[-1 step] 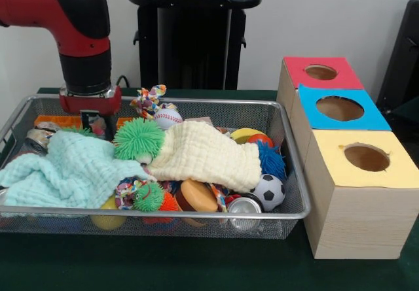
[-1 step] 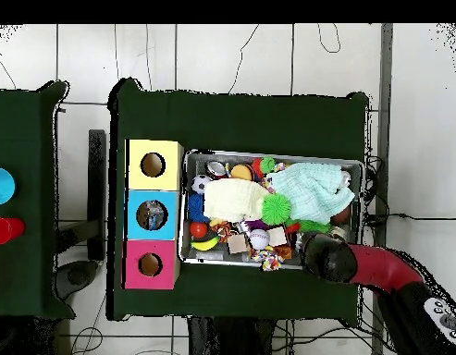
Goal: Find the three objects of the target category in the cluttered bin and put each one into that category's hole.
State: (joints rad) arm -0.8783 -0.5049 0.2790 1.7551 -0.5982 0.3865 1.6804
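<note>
A: Where is the arm?

B: In the front view the red and black arm (image 1: 78, 29) comes down at the upper left of the frame, and its gripper (image 1: 98, 124) dips into the far left corner of the wire mesh bin (image 1: 288, 203). The overhead view shows the same arm (image 2: 361, 263) over the bin's lower right corner.

A: Is it gripping anything?

B: I cannot tell. Its lower end sits behind the mint green cloth (image 1: 69, 170) and the clutter, so whether it is clenched or released stays hidden.

A: What lies in the bin?

B: A pale yellow cloth (image 1: 206, 154) is draped over the middle, touching the mint one. Between them sits a large green spiky ball (image 1: 137, 139). Behind that is a baseball (image 1: 168, 118) beside a knotted multicoloured rope toy (image 1: 149, 99). Along the front wall (lower middle of the frame) are a smaller green spiky ball (image 1: 149, 197), an orange disc (image 1: 200, 196), a silver can (image 1: 244, 206) and a small soccer ball (image 1: 268, 191). A blue spiky ball (image 1: 270, 160) rests just above the soccer ball.

A: And the holes?

B: At the right of the frame a wooden box (image 1: 353, 219) stands just beside the bin, with three round holes: in the red top (image 1: 321, 72), the blue top (image 1: 340, 108) and the yellow top (image 1: 366, 157).
</note>
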